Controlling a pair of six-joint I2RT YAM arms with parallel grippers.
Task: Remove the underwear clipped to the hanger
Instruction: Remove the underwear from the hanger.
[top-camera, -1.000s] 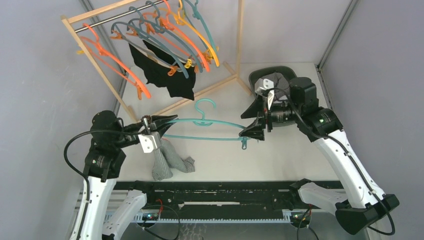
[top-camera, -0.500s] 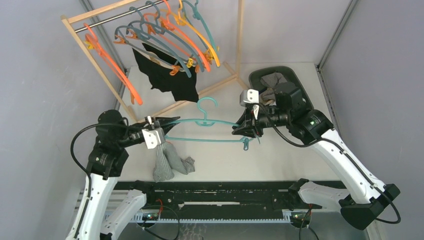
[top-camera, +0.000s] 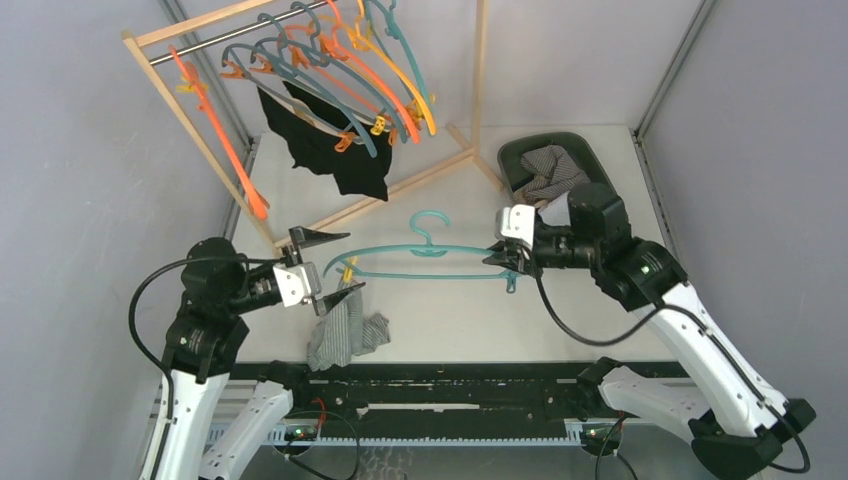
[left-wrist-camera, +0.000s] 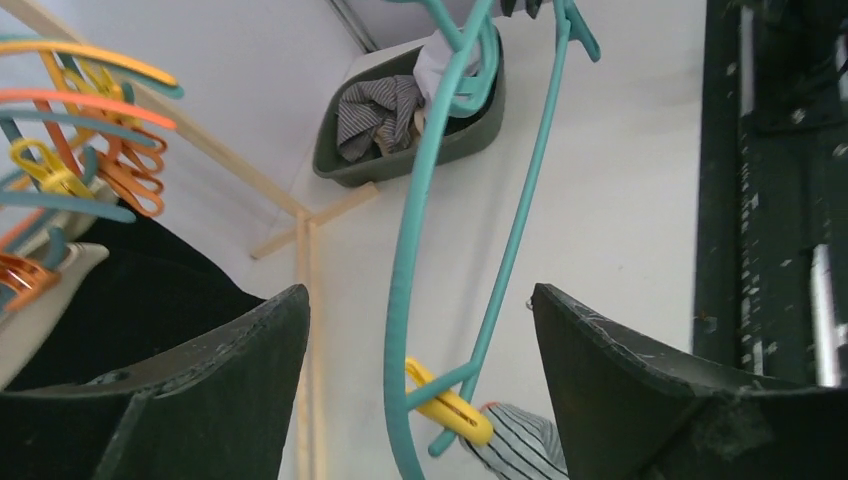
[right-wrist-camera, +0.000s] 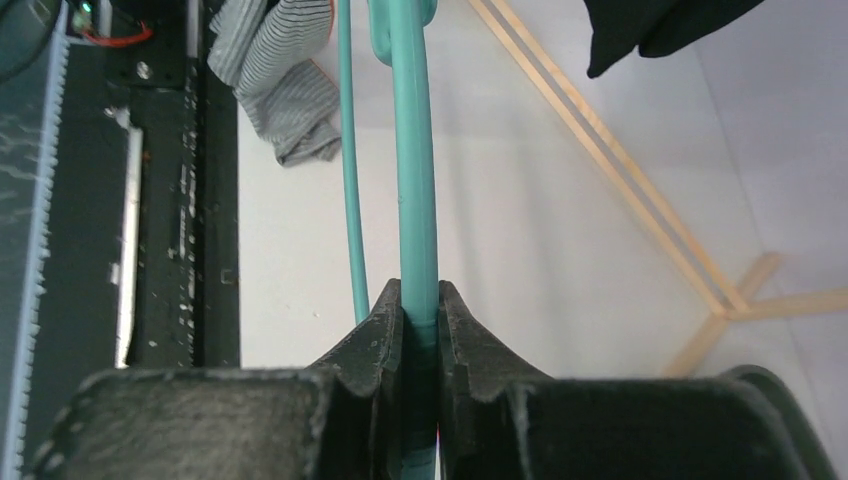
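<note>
One grey striped brief (top-camera: 345, 330) is drooping onto the table (top-camera: 450, 320) near the front edge, its upper corner meeting a yellow clip (left-wrist-camera: 450, 408) on the teal hanger (right-wrist-camera: 415, 150). The left gripper (top-camera: 333, 265) is sitting with fingers spread wide on either side of that clipped end, not gripping it. The right gripper (top-camera: 508, 262) is squeezing the hanger's other end tight. Farther back, a dark basket (top-camera: 545, 137) is holding checked cloth (top-camera: 548, 165), and black underwear (top-camera: 335, 150) is hanging clipped on the rack (top-camera: 480, 60).

Top cam looks down from behind my arms; both close wrist cams share the teal hanger (right-wrist-camera: 413, 150), maybe the bin (left-wrist-camera: 400, 165) too.
</note>
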